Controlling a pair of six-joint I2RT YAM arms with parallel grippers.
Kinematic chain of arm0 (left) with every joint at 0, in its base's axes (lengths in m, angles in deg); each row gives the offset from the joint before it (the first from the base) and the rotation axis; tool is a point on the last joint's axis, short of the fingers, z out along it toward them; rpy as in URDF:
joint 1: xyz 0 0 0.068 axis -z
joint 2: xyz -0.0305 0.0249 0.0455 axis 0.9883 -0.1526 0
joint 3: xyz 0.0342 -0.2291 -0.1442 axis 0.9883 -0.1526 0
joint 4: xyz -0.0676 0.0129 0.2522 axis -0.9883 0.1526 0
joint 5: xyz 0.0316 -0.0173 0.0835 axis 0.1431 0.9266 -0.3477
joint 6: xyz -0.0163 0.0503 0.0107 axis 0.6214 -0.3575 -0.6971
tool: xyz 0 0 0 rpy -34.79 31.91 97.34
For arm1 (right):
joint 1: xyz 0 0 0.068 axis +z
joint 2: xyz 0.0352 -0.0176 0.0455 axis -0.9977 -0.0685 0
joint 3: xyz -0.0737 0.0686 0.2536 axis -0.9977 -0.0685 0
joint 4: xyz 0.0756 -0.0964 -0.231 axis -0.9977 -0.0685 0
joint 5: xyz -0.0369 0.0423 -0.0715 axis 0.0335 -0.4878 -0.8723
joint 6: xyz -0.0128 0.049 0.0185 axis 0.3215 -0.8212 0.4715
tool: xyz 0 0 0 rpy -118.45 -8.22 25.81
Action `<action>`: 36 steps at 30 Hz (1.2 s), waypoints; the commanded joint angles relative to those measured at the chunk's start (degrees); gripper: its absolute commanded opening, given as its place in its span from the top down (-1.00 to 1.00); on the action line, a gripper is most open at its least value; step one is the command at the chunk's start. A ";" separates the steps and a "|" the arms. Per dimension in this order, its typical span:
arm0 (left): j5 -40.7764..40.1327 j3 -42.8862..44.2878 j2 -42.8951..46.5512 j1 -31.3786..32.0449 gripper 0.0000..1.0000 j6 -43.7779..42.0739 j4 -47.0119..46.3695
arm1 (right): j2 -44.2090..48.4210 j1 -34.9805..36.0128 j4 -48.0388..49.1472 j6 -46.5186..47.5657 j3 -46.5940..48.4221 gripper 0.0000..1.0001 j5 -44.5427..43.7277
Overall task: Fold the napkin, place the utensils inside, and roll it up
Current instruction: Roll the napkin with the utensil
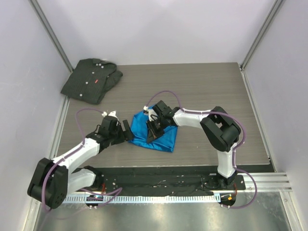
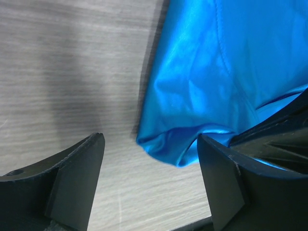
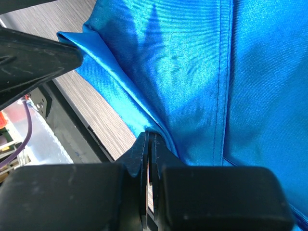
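Note:
The bright blue napkin lies crumpled near the table's front middle. My right gripper sits over it, and its fingertips are shut together on a raised fold of the napkin. Just left of the cloth, my left gripper stands open. In the left wrist view a napkin corner reaches toward the gap between the fingers without being gripped; the left gripper has bare table under it. The utensils are out of view.
A dark grey-black buttoned shirt lies bunched at the back left corner. Grey walls stand around the wood-grain table on three sides. The black base rail runs along the near edge.

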 commanded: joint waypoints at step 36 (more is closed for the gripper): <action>7.63 1.40 -11.27 -1.86 0.99 -2.26 -3.90 | 6.53 -2.08 -8.80 5.71 5.10 0.35 -7.33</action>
